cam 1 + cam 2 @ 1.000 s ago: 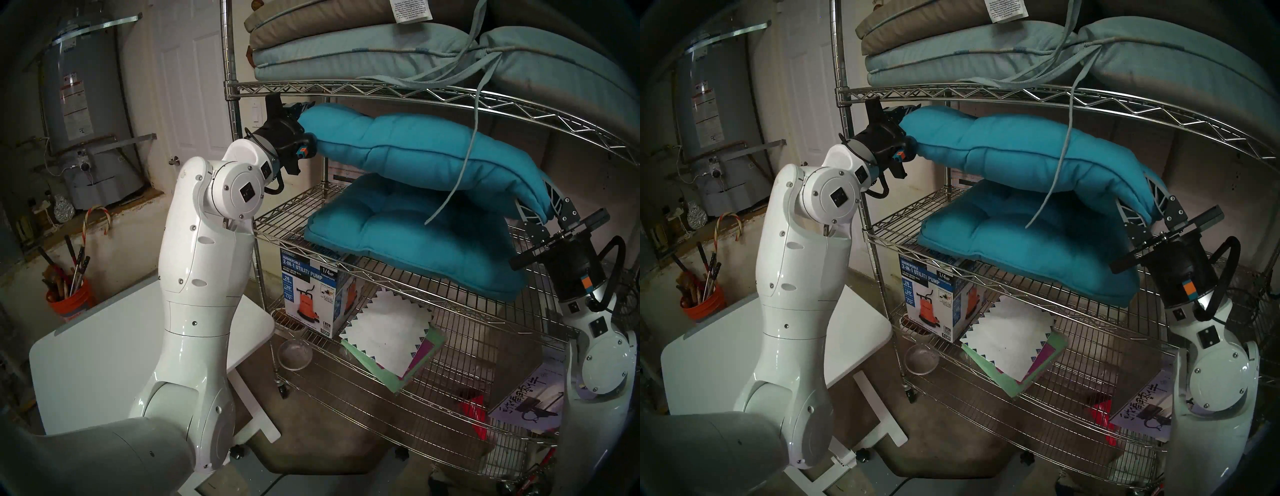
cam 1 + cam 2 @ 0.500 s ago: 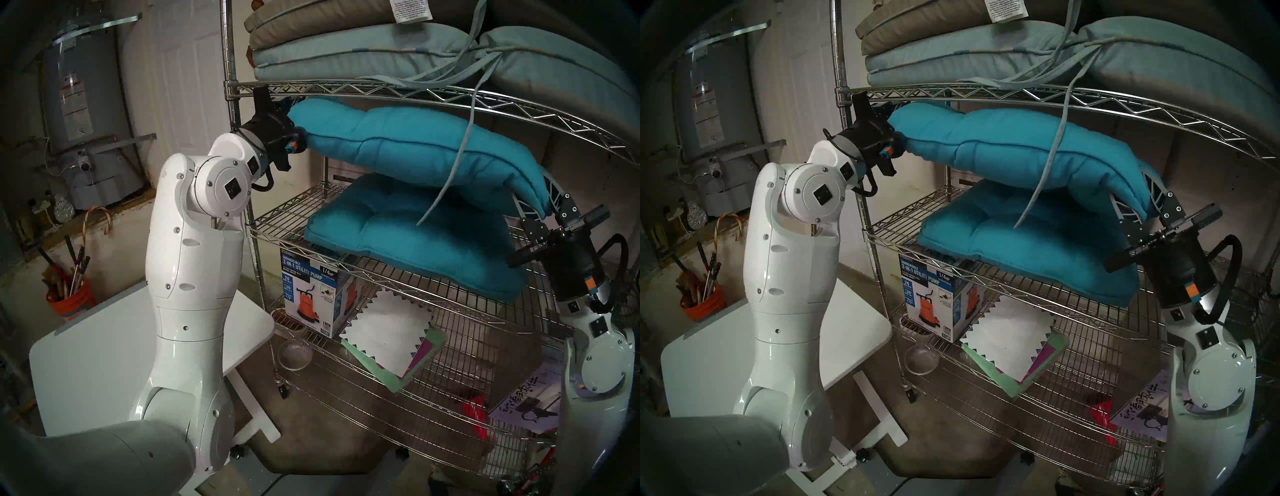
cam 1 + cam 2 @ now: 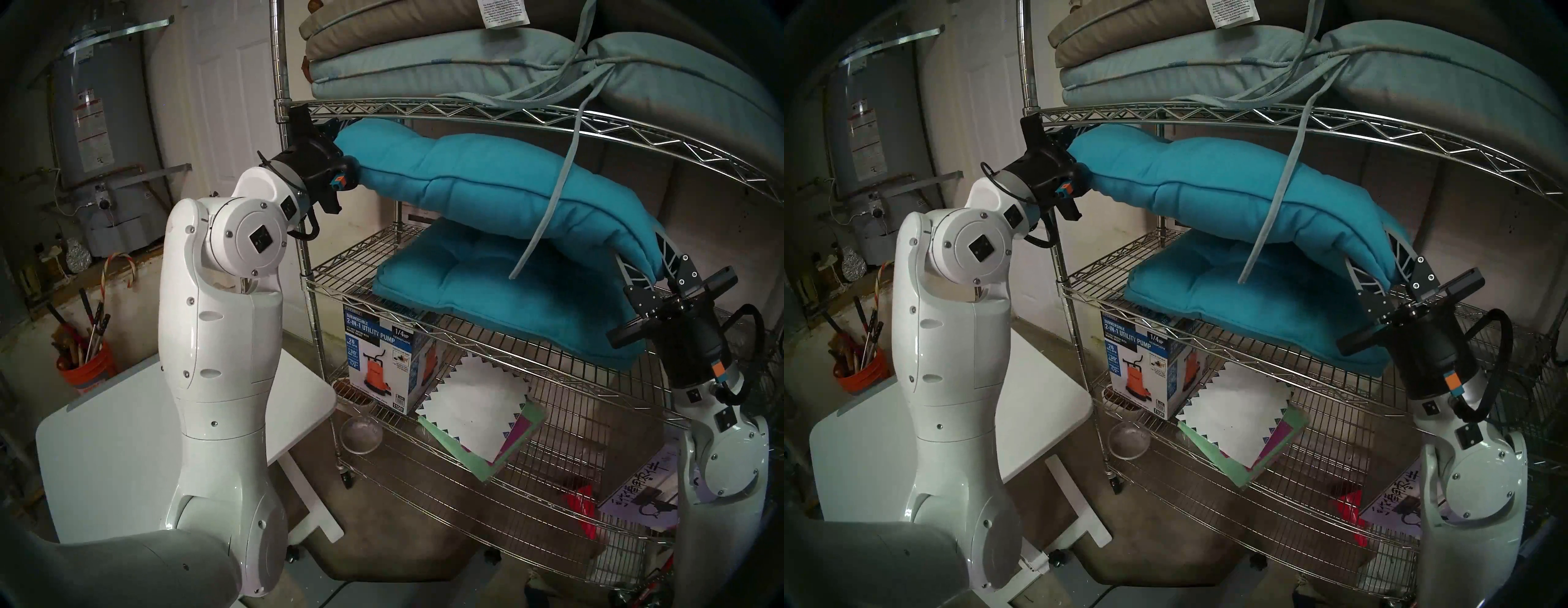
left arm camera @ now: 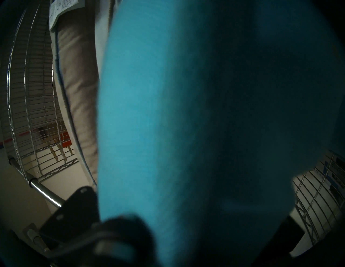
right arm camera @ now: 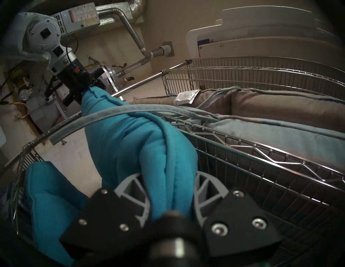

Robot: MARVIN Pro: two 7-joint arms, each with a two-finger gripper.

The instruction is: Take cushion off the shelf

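Holding the top teal cushion (image 3: 500, 187) at both ends, I'm lifting it clear of the second teal cushion (image 3: 500, 288) lying on the middle tier of the shelf (image 3: 466, 111). My left claw (image 3: 339, 140) is clamped on the cushion's left end, right up under the upper tier's truss edge; my right claw (image 5: 171, 195) is pinching the right end, fingers (image 5: 134, 188) pressed into the fabric either side. The cushion is hanging in the air between the two tiers, sagging toward the right, not touching the one below as far as I can tell. A pale tie strap (image 3: 547, 204) from the grey-blue cushions (image 3: 445, 63) above is draping across it. To do this well I'm judging both arms should be pulling out toward me together, keeping the span taut, dipping the left end so it isn't catching the truss, and letting that strap slide off rather than dragging the upper stack along.
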